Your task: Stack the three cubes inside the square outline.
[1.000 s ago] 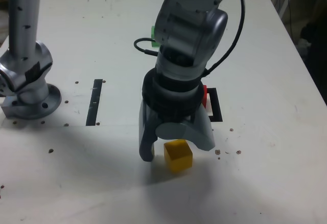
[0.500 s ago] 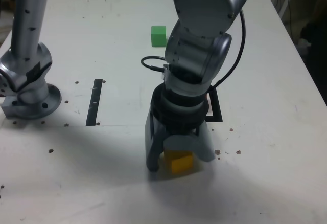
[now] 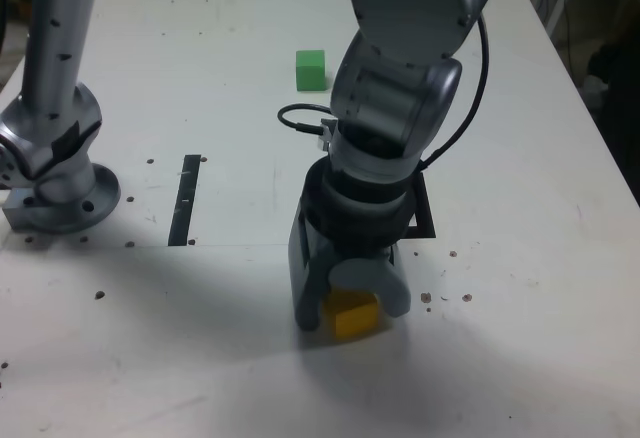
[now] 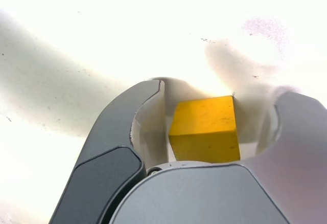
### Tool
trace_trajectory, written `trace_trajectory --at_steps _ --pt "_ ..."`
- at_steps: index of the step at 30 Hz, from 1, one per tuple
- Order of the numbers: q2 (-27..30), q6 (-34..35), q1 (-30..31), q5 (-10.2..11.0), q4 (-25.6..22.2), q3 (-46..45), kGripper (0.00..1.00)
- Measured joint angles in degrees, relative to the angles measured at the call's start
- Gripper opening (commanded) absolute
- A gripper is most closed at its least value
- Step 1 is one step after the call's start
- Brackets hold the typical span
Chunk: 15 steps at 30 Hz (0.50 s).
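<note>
White tabletop (image 3: 520, 358), matte, speckled with small dark specks and screw holes. From the exterior view I see the arm's base post (image 3: 55, 148) bolted at the exterior view's left, with a narrow black strip (image 3: 184, 201) just beside it.

Arm reaches down near the table's middle, gripper (image 3: 345, 308) pointing at the surface. Yellow cube (image 3: 352, 315) sits on the table between the fingers; one finger is at its left side as this view shows it, the other curves over its top right. Jaws look partly closed around it. I can't tell from here whether they actually press on it. Cube looks flat on the table, not lifted.

Green cube (image 3: 311, 69) sits alone farther back, well apart from the gripper. Black square outline (image 3: 424, 220) is mostly hidden behind the wrist; only its right edge and a corner show. I don't see the red cube in this view. A black cable (image 3: 300, 118) loops off the wrist.

Wrist view: yellow cube (image 4: 205, 129) is between the two grey fingers (image 4: 120, 147). One finger shows a pale gap to the cube's face; the other side looks touching or nearly so, can't tell which. Glare washes out the table (image 4: 76, 40) beyond.
</note>
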<state>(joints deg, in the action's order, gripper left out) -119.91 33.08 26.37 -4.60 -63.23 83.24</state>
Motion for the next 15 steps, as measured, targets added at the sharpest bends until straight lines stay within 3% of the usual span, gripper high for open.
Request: trace_trajectory --at_steps 15 --pt "-1.0 -0.2 0.0 0.3 -0.8 1.8 0.21"
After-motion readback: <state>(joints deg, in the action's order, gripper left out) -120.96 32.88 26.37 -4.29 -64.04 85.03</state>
